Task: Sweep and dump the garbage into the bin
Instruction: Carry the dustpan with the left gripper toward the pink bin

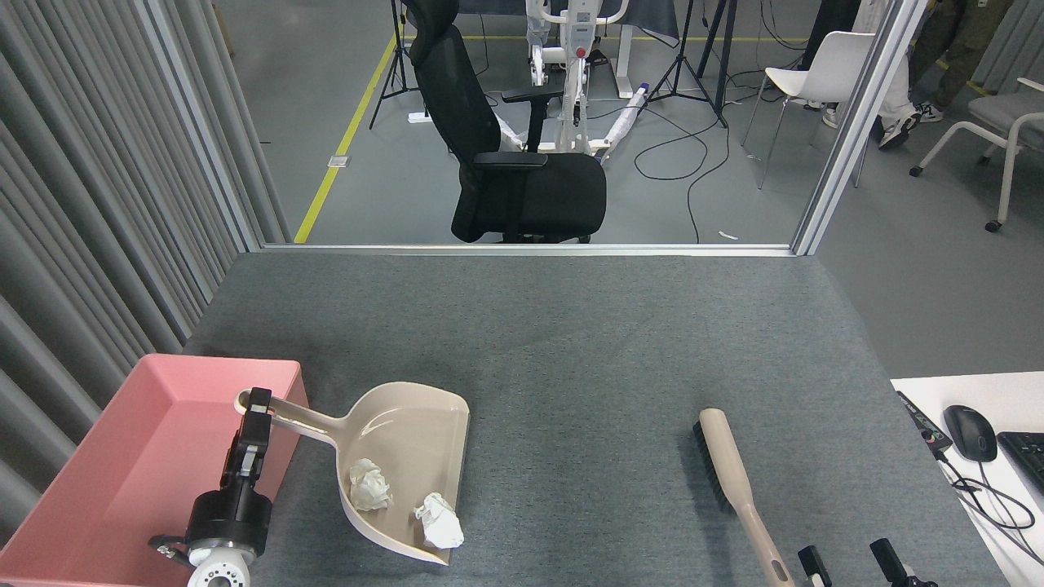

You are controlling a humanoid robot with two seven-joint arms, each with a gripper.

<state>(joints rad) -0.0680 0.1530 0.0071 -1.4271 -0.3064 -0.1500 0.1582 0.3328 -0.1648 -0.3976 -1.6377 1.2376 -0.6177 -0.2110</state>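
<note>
A beige dustpan (408, 461) is held by its long handle, with my left gripper (254, 412) shut on the handle's end above the far right part of the bin (147, 456), a shallow pink tray at the left. Two crumpled white paper wads of garbage lie in the pan, one (369, 484) at its left and one (440, 523) near its front lip. At the bottom right edge my right gripper (848, 562) shows only two dark fingertips standing apart, with nothing between them.
A beige hand brush (738, 489) with dark bristles lies on the grey table (587, 342) just left of my right gripper. A white desk with a mouse (971, 432) and cables borders the table's right. A black office chair (506, 163) stands beyond the far edge.
</note>
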